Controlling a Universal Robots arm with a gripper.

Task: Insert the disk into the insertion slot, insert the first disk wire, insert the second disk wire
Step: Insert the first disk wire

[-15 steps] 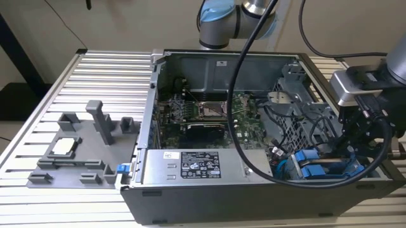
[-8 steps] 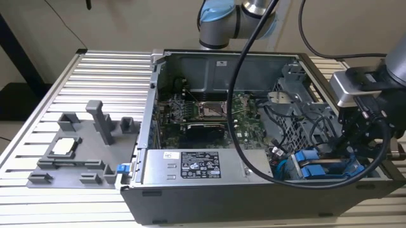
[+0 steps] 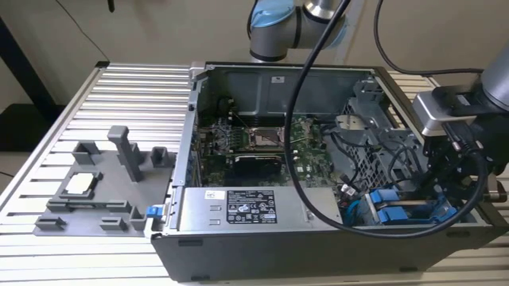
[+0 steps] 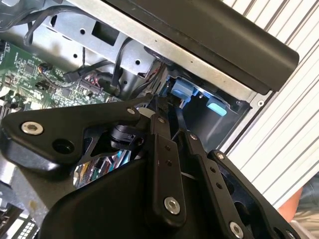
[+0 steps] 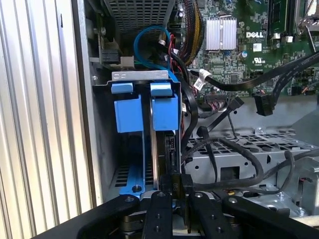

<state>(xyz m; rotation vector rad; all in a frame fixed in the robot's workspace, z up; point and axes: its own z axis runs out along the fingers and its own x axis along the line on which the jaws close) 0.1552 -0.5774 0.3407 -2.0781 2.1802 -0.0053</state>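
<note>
Gripper [image 5: 173,188] low in the drive bay, jaws narrow on a small black plug [image 5: 174,177].

The fingers [image 5: 159,204] of the gripper stand close together with the plug between them, right at the end of the disk [image 5: 164,117]. The disk sits edge-on in its blue carrier inside the insertion slot [image 5: 139,75], just beside a second blue carrier [image 5: 127,112]. A black cable [image 5: 224,185] leads away from the plug over the grey metal cage; I cannot tell whether the plug is seated. In the exterior view the arm [image 3: 469,119] reaches into the near corner of the open computer case [image 3: 263,250] on the exterior view's right. The case stands on a ribbed metal table [image 3: 135,89], with a grey holder [image 3: 104,179] beside it on the exterior view's left.
</note>
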